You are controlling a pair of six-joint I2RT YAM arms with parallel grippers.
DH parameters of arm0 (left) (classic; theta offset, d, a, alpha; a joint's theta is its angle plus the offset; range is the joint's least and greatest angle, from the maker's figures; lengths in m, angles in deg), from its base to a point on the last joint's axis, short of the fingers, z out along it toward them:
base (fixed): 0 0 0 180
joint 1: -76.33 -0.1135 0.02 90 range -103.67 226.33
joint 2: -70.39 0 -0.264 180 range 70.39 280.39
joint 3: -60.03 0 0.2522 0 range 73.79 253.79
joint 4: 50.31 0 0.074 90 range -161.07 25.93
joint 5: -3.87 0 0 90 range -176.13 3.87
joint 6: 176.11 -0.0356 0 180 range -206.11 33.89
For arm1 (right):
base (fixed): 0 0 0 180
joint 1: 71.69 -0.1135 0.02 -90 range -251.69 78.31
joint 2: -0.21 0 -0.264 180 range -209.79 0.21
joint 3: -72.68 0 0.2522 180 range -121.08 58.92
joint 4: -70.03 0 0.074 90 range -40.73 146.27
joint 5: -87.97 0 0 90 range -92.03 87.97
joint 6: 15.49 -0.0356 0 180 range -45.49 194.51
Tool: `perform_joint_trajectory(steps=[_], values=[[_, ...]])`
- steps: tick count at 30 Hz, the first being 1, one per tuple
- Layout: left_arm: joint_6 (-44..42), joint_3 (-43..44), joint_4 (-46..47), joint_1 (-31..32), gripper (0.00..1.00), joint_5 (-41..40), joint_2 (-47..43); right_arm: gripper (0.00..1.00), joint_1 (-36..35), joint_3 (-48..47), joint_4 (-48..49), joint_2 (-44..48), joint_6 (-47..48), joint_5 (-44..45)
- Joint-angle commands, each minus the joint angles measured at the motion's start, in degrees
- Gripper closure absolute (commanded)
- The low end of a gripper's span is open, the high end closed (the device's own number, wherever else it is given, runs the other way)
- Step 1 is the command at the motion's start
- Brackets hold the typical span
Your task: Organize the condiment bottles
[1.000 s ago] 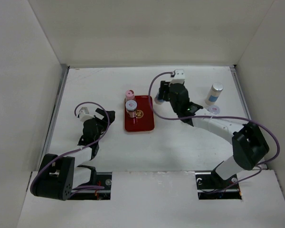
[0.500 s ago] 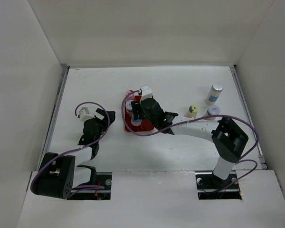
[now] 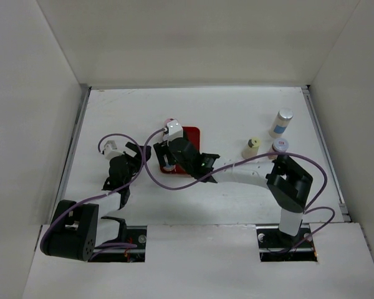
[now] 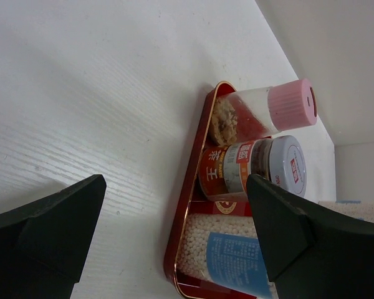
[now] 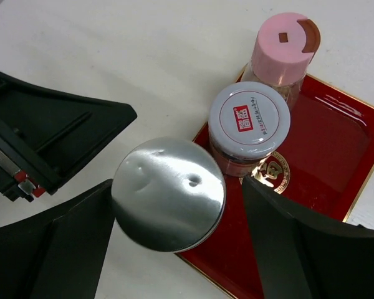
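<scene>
My right gripper (image 3: 168, 156) (image 5: 177, 187) is opening around a silver-capped bottle (image 5: 168, 193) of white beads with a blue label (image 4: 237, 258). The bottle stands at the near left corner of the red tray (image 3: 190, 140) (image 5: 324, 149). A pink-capped bottle (image 5: 283, 43) (image 4: 262, 115) and a red-labelled, pale-capped jar (image 5: 249, 118) (image 4: 249, 168) stand in the tray's left side. My left gripper (image 3: 136, 156) (image 4: 174, 205) is open and empty, just left of the tray. Three more bottles stand at the right: a silver-capped one (image 3: 281, 122), a yellow-green-capped one (image 3: 251, 147) and one (image 3: 280, 146) beside my right arm.
The right arm stretches across the table from its base to the tray, with its purple cable looping in front of the tray. White walls enclose the table on three sides. The tray's right half holds nothing.
My right arm has swung left with the silver-capped bottle, from right of the tray to its near left corner. The yellow-green-capped bottle came into view. The left arm has not moved.
</scene>
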Motion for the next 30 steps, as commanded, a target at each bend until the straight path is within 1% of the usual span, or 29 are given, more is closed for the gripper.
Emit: perform_joint_trajectory(steps=[1,5,7,11,13,15,19,22,26,30], values=[[0.43,-0.01,3.42,-0.4,0.0,0.23,-1.13,0.13,-0.53,-1.54,2.54,3.33,1.16,2.16],[0.51,-0.01,3.42,-0.05,0.0,0.23,-1.39,0.1,-0.53,1.88,2.89,9.91,1.6,2.08],[0.43,-0.01,3.33,-0.4,0.0,0.05,-1.3,0.1,1.13,4.25,2.55,14.65,1.86,1.73],[0.51,0.08,3.51,0.12,0.0,0.49,-1.12,0.1,10.87,9.18,2.46,25.3,2.31,1.63],[0.51,0.17,3.51,0.3,0.0,0.14,-0.95,0.09,18.33,11.37,2.19,29.52,1.78,2.86],[0.6,0.17,3.51,0.04,0.0,0.66,-0.42,0.08,26.33,12.61,0.97,31.02,0.38,5.93],[0.69,0.17,3.51,0.47,0.0,0.49,-1.21,0.03,40.57,12.35,-1.49,27.35,0.28,13.22],[0.6,0.25,3.51,0.56,0.0,0.23,-0.43,0.01,49.1,8.94,-3.33,21.39,0.46,12.46],[0.69,0.43,3.51,0.65,0.0,0.67,-0.16,0.0,54.04,4.62,-7.11,16.1,-0.33,10.34],[0.69,0.34,3.51,0.39,0.0,0.58,0.02,0.0,56.6,3.91,-8.35,13.1,-1.12,8.59]])
